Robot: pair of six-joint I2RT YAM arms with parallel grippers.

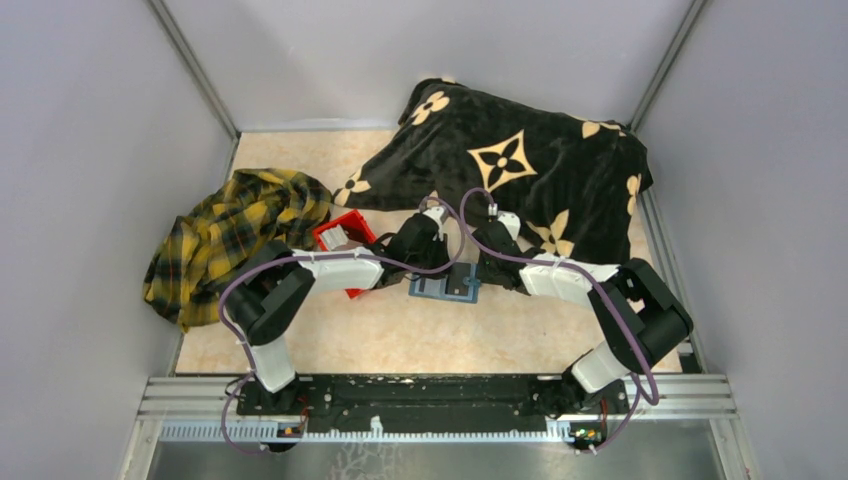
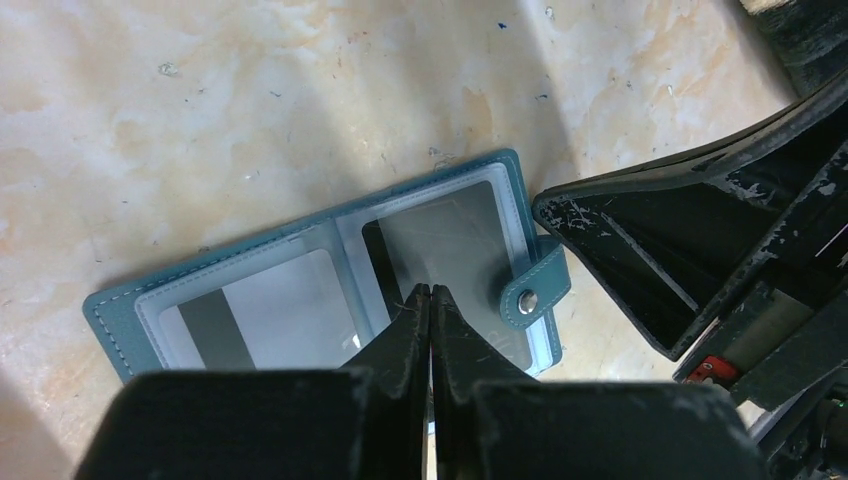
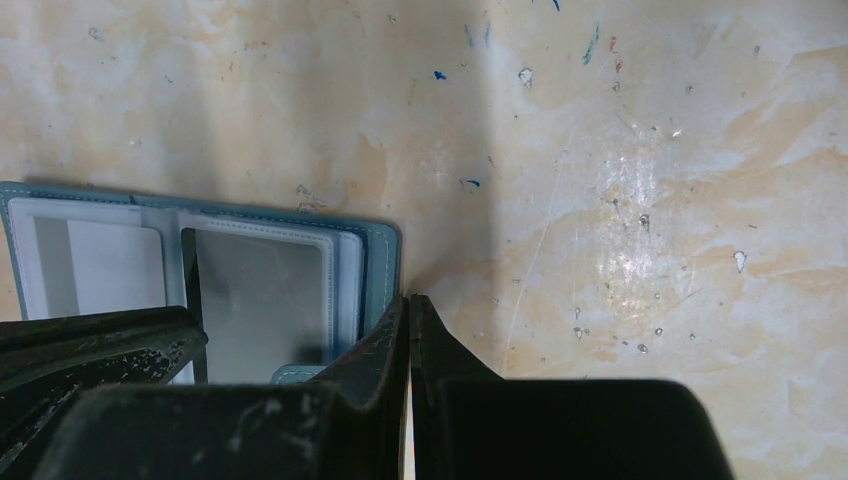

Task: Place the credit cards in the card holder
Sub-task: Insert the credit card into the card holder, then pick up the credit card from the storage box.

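Observation:
The teal card holder (image 2: pixel 110 320) lies open and flat on the marble table, also in the top view (image 1: pixel 445 289) and the right wrist view (image 3: pixel 383 262). Its clear pockets hold a grey card (image 2: pixel 450 232) on the right and a card with a dark stripe (image 2: pixel 250 320) on the left. My left gripper (image 2: pixel 430 290) is shut, tips over the right pocket's card. My right gripper (image 3: pixel 408 298) is shut, tips at the holder's right edge, and shows in the left wrist view (image 2: pixel 690 250). Both meet over the holder in the top view: left gripper (image 1: pixel 440 272), right gripper (image 1: pixel 476 275).
A red bin (image 1: pixel 356 225) with a pale card-like thing inside (image 1: pixel 337 238) stands left of the holder under my left arm. A yellow plaid cloth (image 1: pixel 235 235) lies at the left. A black flowered cloth (image 1: pixel 520 170) covers the back right.

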